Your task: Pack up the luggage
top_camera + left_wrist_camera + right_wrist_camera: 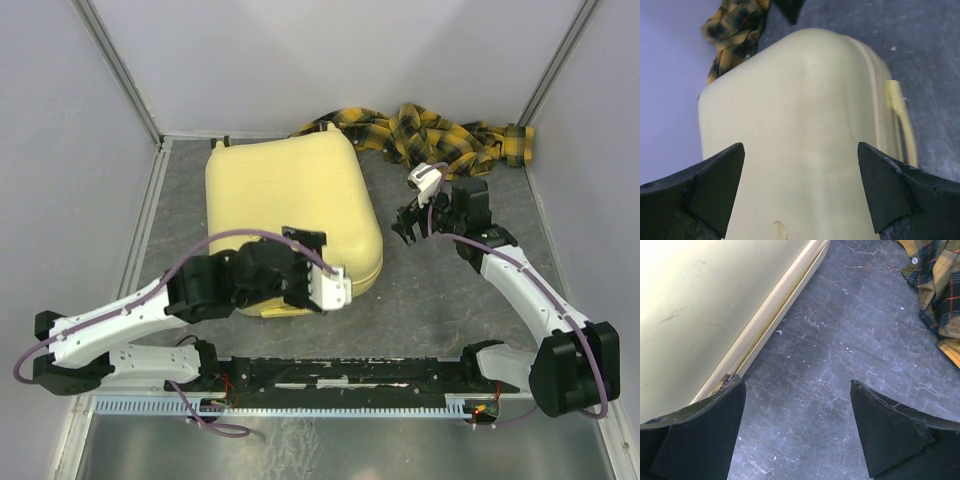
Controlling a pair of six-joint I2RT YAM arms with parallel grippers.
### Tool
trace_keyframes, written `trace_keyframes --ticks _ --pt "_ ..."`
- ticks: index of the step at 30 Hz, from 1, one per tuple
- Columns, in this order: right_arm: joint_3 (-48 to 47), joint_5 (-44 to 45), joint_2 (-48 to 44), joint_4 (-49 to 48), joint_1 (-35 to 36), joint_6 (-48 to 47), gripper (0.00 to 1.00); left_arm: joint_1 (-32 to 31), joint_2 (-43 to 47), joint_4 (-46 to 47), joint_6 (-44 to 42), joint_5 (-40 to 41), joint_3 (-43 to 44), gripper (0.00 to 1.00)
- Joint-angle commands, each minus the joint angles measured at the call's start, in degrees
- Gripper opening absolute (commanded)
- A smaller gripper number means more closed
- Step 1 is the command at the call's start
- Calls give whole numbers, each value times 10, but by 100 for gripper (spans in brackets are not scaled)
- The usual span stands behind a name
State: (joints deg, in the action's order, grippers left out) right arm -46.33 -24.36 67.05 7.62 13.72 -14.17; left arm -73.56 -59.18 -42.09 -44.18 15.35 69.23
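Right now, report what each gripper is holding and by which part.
Nothing is held. The left gripper stands open over the closed shell of the luggage; the right gripper stands open above the table, beside the luggage's edge.

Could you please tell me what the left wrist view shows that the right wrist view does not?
Only the left wrist view: the handle on the suitcase, with the left hand open over its shell. Only the right wrist view: a white button on the cloth, with the right hand open over bare table. Both: the suitcase, the plaid cloth and the grey table.
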Motion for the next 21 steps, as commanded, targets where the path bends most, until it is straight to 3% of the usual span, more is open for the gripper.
trace_keyframes --ticks 1,14,21 --pt "-66 28 27 24 -3 4 94 111 -21 -15 94 -31 79 99" --pt "-196 29 146 126 -4 22 99 628 -127 -14 380 -351 168 99" --pt "-267 34 210 243 -4 12 99 823 -184 -16 437 -423 159 99"
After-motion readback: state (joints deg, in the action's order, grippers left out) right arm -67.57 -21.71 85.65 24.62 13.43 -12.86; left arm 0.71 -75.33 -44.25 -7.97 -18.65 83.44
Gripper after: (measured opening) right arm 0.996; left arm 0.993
